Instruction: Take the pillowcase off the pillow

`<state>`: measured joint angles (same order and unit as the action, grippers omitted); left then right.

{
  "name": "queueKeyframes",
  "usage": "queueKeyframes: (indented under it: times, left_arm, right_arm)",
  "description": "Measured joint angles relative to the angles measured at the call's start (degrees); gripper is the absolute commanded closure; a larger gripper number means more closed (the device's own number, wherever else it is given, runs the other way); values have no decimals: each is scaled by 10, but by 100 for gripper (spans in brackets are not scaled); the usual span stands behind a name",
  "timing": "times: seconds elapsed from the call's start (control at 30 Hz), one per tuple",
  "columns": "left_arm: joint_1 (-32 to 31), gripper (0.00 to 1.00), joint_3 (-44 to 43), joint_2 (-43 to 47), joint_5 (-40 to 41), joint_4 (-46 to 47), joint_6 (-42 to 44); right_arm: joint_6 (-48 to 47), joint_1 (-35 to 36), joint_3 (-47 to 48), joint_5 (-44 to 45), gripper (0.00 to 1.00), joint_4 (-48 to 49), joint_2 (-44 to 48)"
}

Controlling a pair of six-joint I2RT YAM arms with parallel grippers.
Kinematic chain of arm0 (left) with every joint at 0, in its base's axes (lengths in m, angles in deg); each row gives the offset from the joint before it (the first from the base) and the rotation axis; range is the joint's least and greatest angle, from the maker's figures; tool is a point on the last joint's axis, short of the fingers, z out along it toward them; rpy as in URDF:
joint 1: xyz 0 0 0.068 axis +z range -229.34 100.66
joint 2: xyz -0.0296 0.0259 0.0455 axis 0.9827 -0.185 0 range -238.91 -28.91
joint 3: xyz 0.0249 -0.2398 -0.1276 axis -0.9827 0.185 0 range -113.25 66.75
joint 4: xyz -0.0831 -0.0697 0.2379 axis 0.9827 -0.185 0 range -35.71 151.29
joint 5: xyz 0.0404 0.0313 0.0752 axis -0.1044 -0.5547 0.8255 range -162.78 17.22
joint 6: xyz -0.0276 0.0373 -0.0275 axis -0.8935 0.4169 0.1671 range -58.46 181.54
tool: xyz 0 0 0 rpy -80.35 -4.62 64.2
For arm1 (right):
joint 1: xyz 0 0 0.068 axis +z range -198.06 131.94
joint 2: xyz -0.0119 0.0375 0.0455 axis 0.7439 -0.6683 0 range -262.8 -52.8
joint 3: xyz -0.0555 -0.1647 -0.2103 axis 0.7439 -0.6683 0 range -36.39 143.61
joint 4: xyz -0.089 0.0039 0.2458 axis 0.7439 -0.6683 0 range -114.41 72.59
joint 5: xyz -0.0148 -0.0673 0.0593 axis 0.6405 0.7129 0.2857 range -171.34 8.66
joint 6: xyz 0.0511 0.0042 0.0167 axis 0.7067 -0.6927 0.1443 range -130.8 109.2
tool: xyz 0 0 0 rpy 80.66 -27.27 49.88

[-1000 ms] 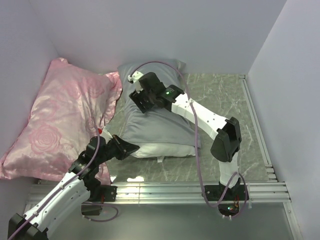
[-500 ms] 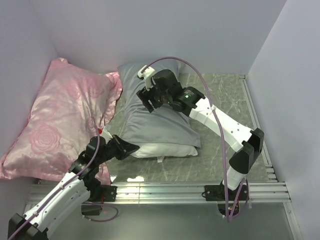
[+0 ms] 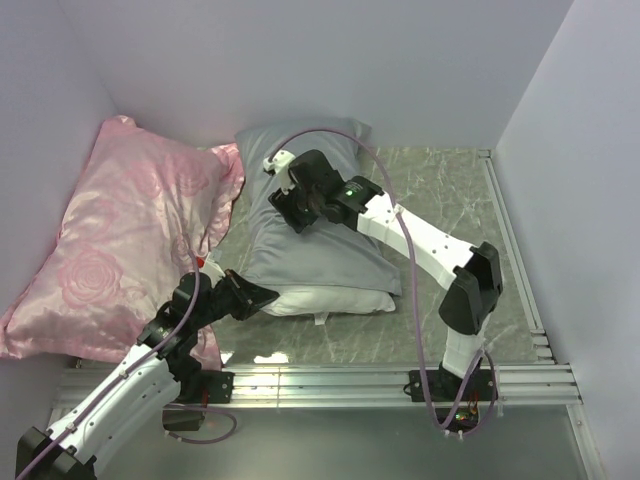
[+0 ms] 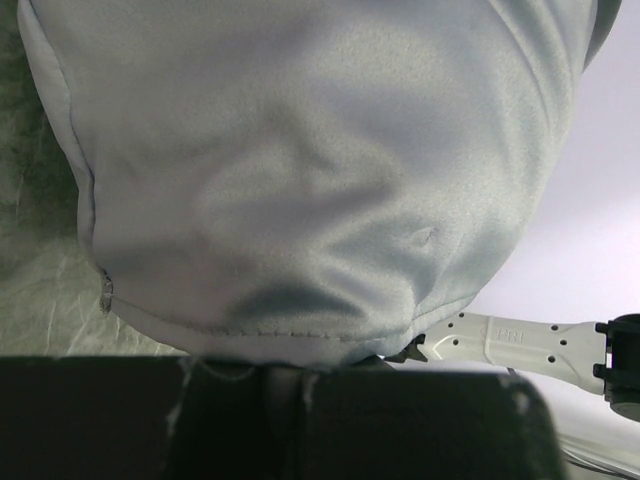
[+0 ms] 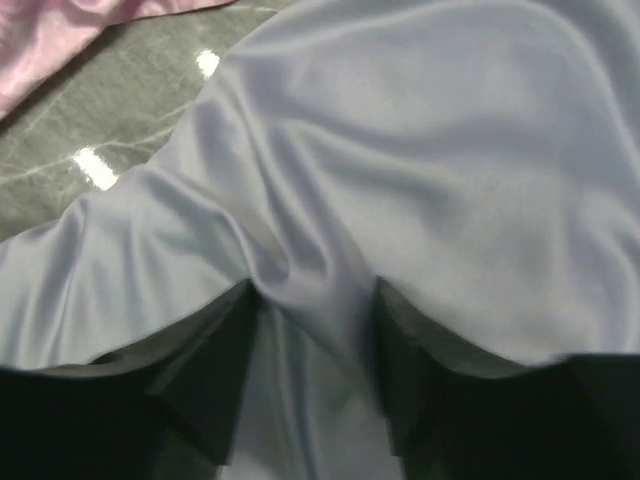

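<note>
The grey-blue pillowcase (image 3: 310,245) covers the pillow (image 3: 335,301), whose white end sticks out at the near edge. My left gripper (image 3: 268,294) is shut on that white near-left corner. In the left wrist view the pillowcase (image 4: 320,180) fills the frame, its stitched hem just above the left gripper (image 4: 285,375). My right gripper (image 3: 290,205) presses down on the far part of the cover. In the right wrist view its fingers (image 5: 210,370) stand apart, and a raised fold of the pillowcase (image 5: 430,150) sits between them at the right gripper (image 5: 312,300).
A pink rose-patterned pillow (image 3: 130,240) leans against the left wall and touches the grey one; its edge shows as pink pillow (image 5: 60,25). Walls close in at left, back and right. Metal rails (image 3: 350,378) run along the near edge. Marble tabletop (image 3: 440,190) lies to the right.
My right arm swung its elbow right and partly back, while its gripper stayed on the far part of the pillowcase, ending slightly left. The left arm has not moved.
</note>
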<state>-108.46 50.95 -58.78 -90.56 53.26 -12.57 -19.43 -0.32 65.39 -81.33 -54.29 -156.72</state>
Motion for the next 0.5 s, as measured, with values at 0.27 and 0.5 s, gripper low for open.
queueKeyframes:
  times: [0.27,0.5]
  left_arm:
    - [0,99,-8,-9,-15,5,9]
    - [-36,100,-54,-48,-40,11,44]
  right_arm:
    - [43,-7,88,83,100,2,-97]
    - [126,-33,200,248,100,0,-179]
